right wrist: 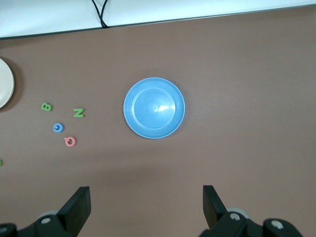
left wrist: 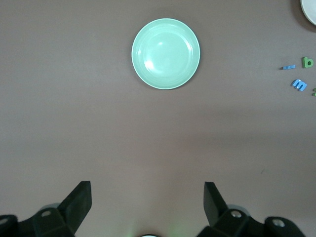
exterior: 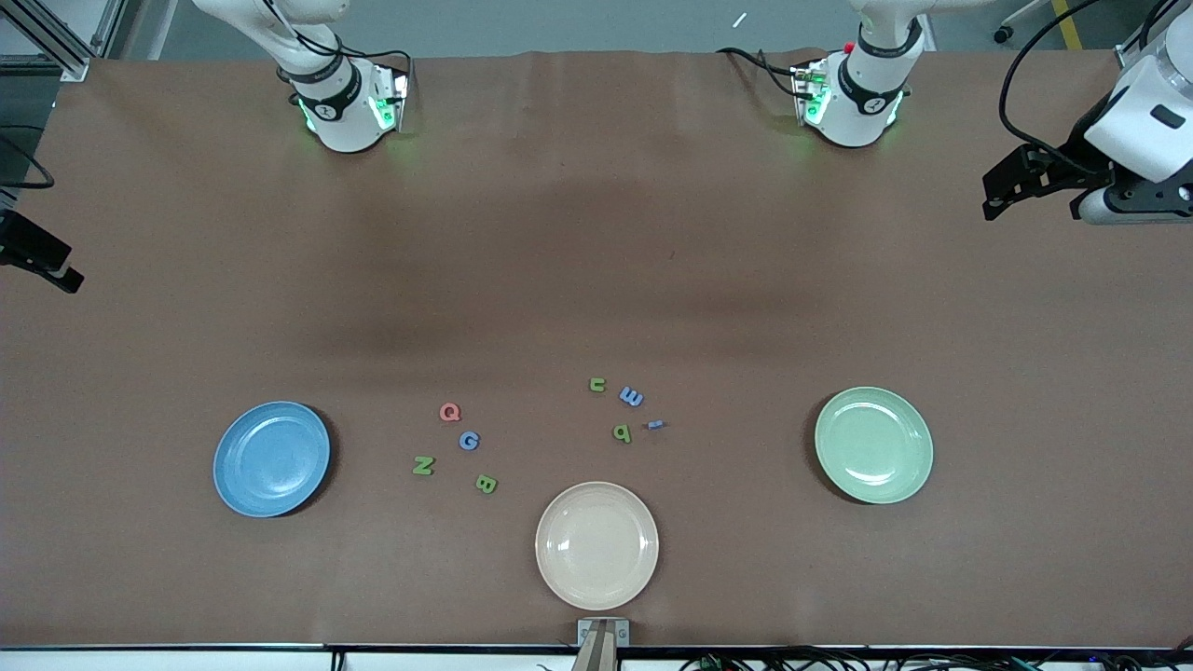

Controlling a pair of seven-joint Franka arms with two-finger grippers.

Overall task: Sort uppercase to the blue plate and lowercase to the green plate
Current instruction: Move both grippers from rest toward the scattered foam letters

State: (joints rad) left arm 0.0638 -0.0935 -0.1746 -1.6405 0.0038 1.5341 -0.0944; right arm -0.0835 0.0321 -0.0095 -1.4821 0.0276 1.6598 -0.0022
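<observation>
blue plate (exterior: 271, 458) lower left, bare | capitals Q (exterior: 450, 412), G (exterior: 469, 441), N (exterior: 423, 465), B (exterior: 486, 484) beside it: light thin foam, I'd pinch edges | lowercase u (exterior: 597, 384), m (exterior: 631, 396), b (exterior: 622, 433) lower centre | green plate (exterior: 873, 445) lower right | my right gripper (right wrist: 146, 207) and left gripper (left wrist: 147, 205) released, empty.

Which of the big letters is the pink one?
The Q. It is the only pink-red letter; the G is blue, and the N and B are green. It lies farthest from the front camera of the four.
</observation>
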